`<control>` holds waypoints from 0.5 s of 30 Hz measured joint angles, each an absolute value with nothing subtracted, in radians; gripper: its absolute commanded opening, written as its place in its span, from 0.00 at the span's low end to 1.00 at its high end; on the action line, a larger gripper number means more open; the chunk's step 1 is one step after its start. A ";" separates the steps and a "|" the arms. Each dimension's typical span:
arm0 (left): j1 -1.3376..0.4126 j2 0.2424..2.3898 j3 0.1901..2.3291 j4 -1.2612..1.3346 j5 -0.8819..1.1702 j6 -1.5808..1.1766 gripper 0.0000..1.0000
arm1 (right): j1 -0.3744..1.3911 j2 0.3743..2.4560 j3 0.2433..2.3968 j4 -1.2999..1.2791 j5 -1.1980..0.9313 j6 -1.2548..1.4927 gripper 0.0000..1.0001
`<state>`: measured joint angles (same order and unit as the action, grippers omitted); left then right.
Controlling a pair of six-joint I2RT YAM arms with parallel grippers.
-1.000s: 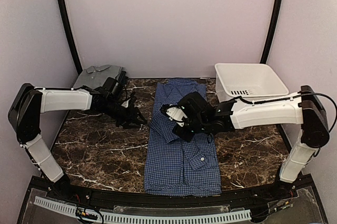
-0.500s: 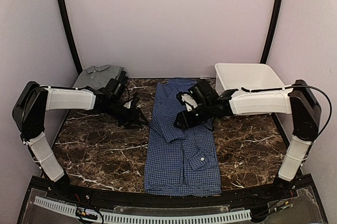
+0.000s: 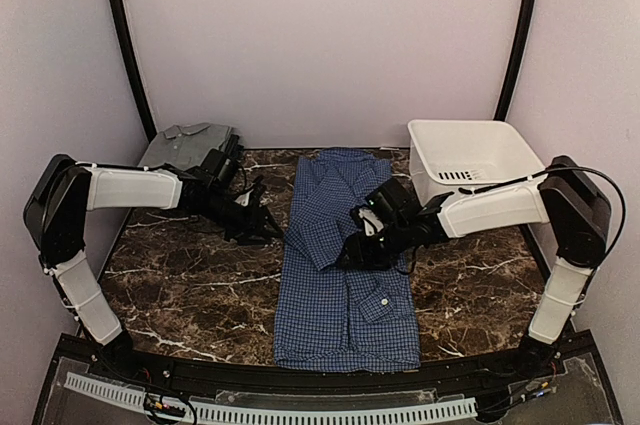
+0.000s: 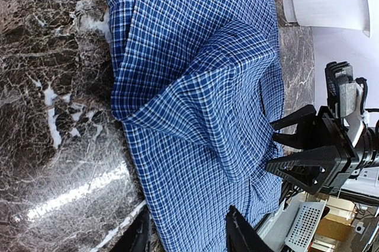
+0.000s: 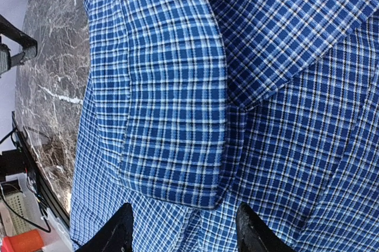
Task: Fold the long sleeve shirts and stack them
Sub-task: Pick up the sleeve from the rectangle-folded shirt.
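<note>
The blue checked shirt [image 3: 345, 255] lies lengthwise down the middle of the marble table [image 3: 190, 295], with a sleeve folded across its middle. It also fills the left wrist view [image 4: 201, 86] and the right wrist view [image 5: 237, 86]. The grey shirt [image 3: 185, 143] lies folded at the back left corner. My left gripper [image 3: 268, 230] is open and empty, just left of the blue shirt's left edge [image 4: 186, 237]. My right gripper [image 3: 352, 248] is open and empty, low over the shirt's middle, above the sleeve cuff [image 5: 172, 139].
A white plastic tub [image 3: 470, 155] stands at the back right. Bare marble lies left and right of the shirt. The right gripper's black fingers [image 4: 308, 157] show in the left wrist view.
My right gripper has moved from the shirt's upper part down toward its middle and lowered over the folded sleeve. The left gripper has hardly moved.
</note>
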<state>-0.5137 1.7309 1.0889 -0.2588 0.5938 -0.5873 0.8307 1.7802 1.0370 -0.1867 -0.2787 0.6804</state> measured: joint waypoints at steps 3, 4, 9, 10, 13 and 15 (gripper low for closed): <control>-0.514 1.731 1.089 -0.259 0.594 -0.587 0.41 | 0.830 1.780 1.036 -0.151 -0.282 0.715 0.56; -0.514 1.731 1.089 -0.259 0.594 -0.587 0.41 | 0.830 1.780 1.036 -0.138 -0.285 0.725 0.56; -0.514 1.731 1.089 -0.259 0.594 -0.586 0.41 | 0.826 1.783 1.036 -0.095 -0.293 0.760 0.54; -0.514 1.731 1.089 -0.259 0.594 -0.586 0.41 | 0.825 1.787 1.036 -0.089 -0.294 0.765 0.52; -0.514 1.731 1.089 -0.259 0.594 -0.586 0.41 | 0.825 1.803 1.036 -0.080 -0.296 0.774 0.45; -0.514 1.731 1.089 -0.259 0.594 -0.586 0.41 | 0.825 1.811 1.036 -0.079 -0.296 0.776 0.32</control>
<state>-0.5137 1.7309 1.0889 -0.2588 0.5938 -0.5861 0.8246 1.8114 1.0359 -0.0792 -0.2962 0.7757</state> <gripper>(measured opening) 0.409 0.471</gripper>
